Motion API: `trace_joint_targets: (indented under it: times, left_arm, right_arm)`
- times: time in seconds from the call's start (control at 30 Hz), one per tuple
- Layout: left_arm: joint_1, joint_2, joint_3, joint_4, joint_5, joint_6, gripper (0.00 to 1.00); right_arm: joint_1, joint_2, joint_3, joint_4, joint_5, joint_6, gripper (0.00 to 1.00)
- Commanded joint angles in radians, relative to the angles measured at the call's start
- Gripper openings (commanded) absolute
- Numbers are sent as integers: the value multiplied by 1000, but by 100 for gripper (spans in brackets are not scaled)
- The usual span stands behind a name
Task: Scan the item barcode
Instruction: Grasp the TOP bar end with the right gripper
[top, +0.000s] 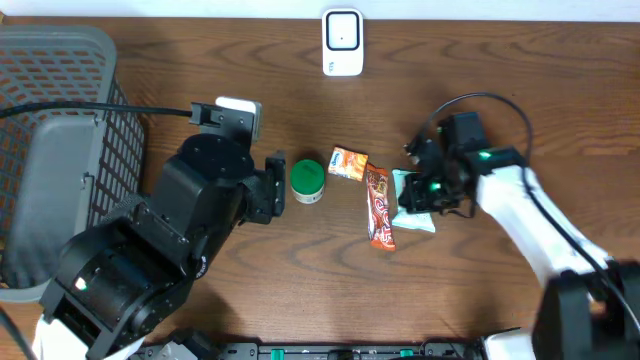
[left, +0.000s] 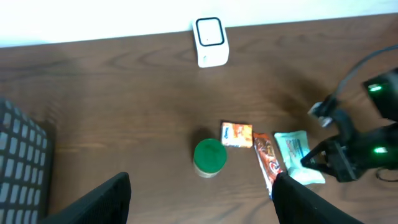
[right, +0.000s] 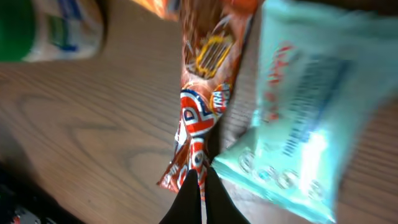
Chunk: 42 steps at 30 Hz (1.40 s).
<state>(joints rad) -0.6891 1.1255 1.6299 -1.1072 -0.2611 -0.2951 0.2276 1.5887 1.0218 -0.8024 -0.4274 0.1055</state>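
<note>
Four items lie in a row mid-table: a green-lidded jar (top: 307, 181), a small orange packet (top: 348, 163), a red snack bar (top: 378, 207) and a teal packet (top: 420, 222). The white scanner (top: 342, 42) stands at the table's far edge. My right gripper (right: 203, 177) is shut, its tips low near the middle of the red bar (right: 202, 93), right beside the teal packet (right: 311, 112); whether it pinches anything I cannot tell. My left gripper (left: 202, 205) is open and empty, high above the table.
A grey wire basket (top: 60, 60) fills the left side of the table, beside the left arm. The right arm's cable loops above the teal packet. Bare wood lies between the items and the scanner (left: 210, 41).
</note>
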Motion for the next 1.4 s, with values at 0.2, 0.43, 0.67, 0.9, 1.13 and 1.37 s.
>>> trace_joint_targets:
  times: [0.2, 0.43, 0.67, 0.9, 1.13, 1.37]
  left_arm:
    - [4, 18, 10, -11, -22, -6, 74]
    - [4, 36, 10, -26, -22, -6, 74]
    - [4, 51, 10, -64, -21, -16, 74]
    - [4, 51, 10, -82, -21, -16, 74]
    - [4, 51, 10, -82, -22, -17, 74]
    - [4, 29, 10, -77, -109, -83, 74]
  right_arm:
    - [150, 114, 12, 78, 166, 156, 1]
    - [214, 141, 10, 66, 288, 219, 1]
    - [281, 212, 10, 66, 287, 224, 1]
    - [315, 182, 43, 31, 225, 212, 1]
    - [314, 30, 157, -66, 206, 186, 41]
    - [347, 79, 156, -63, 349, 187, 99]
